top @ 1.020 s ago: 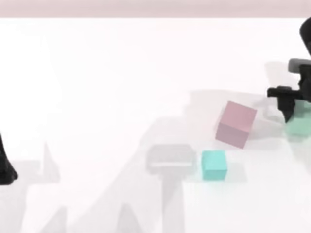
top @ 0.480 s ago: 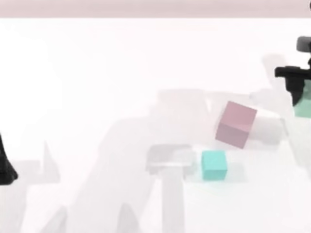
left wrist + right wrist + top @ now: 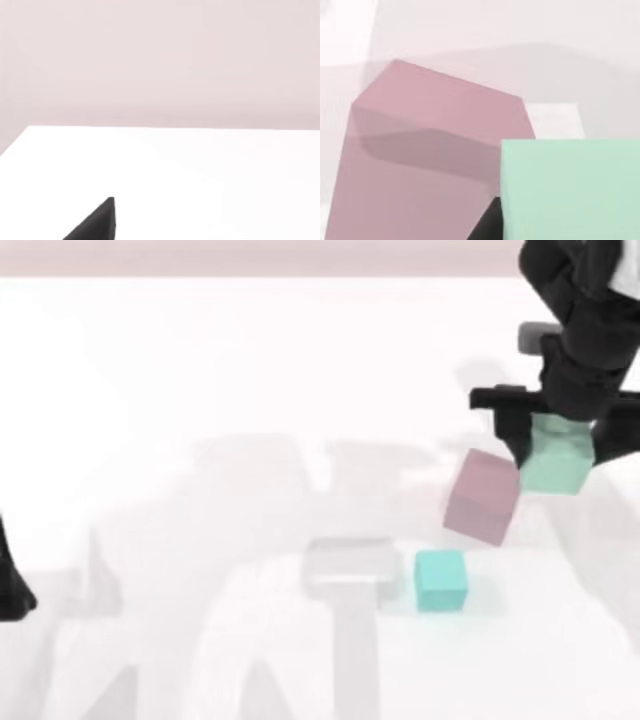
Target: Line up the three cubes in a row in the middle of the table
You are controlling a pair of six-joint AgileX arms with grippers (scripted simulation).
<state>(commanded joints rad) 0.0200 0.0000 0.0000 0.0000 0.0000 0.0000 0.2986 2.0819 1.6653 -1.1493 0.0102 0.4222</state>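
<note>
White table [image 3: 200, 390] fills the top view, a pinkish strip along its far edge. Taking the turquoise cube [image 3: 440, 580] as the landmark, near the table's middle and a little to its right: the mint cube [image 3: 556, 462] hangs up and to the right of it, clamped between the fingers of the right gripper [image 3: 552, 435] and, I judge, clear of the surface. The pink cube [image 3: 484, 494] lies between the two, just up-right of the turquoise one, turned askew. In the right wrist view the mint cube [image 3: 570, 190] overlaps the pink cube's [image 3: 430, 150] near corner, so the carried cube is close beside it. The row slot for the mint cube likely sits level with the turquoise one, so the coming move runs down-left past the pink cube's edge. The left arm [image 3: 12, 585] is parked at the table's left edge, far from all three cubes.
</note>
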